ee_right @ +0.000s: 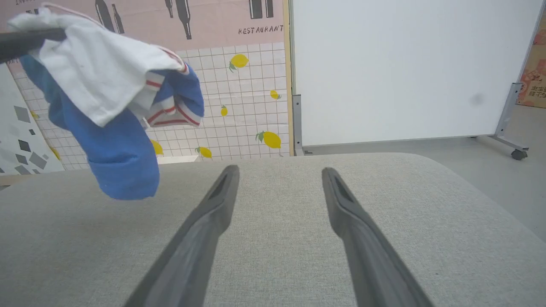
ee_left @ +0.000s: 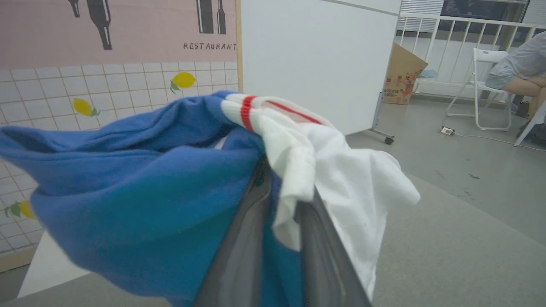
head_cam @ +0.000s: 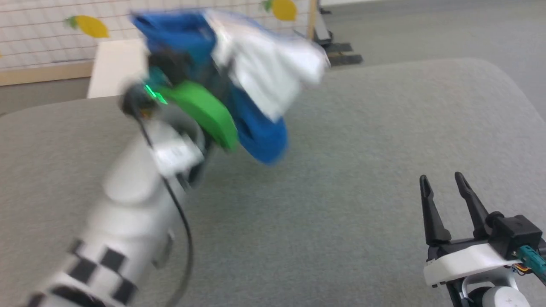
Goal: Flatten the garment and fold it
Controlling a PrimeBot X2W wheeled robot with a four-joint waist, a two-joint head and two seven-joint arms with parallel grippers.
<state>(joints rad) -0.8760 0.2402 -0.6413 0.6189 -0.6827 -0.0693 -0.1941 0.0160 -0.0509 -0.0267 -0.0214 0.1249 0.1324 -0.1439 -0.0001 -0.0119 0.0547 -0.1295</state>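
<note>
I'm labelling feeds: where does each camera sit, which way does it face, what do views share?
Head view: on the head, facing down at the grey fabric table; shows pale left forearm, open right gripper.
Left wrist view: looks along the left gripper, shut on the royal-blue jersey shirt with white sleeves.
Right wrist view: looks along its spread fingers across the table toward the lemon-tiled wall.
All share the lifted shirt.

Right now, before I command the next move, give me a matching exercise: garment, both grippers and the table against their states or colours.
1. garment
2. left gripper
3. right gripper
4. table

A. open, holding nothing
B. grey, cloth-covered
C. bunched, hanging above the table
D. shut on the garment

Pairs: 1-C, 2-D, 3-A, 4-B
</note>
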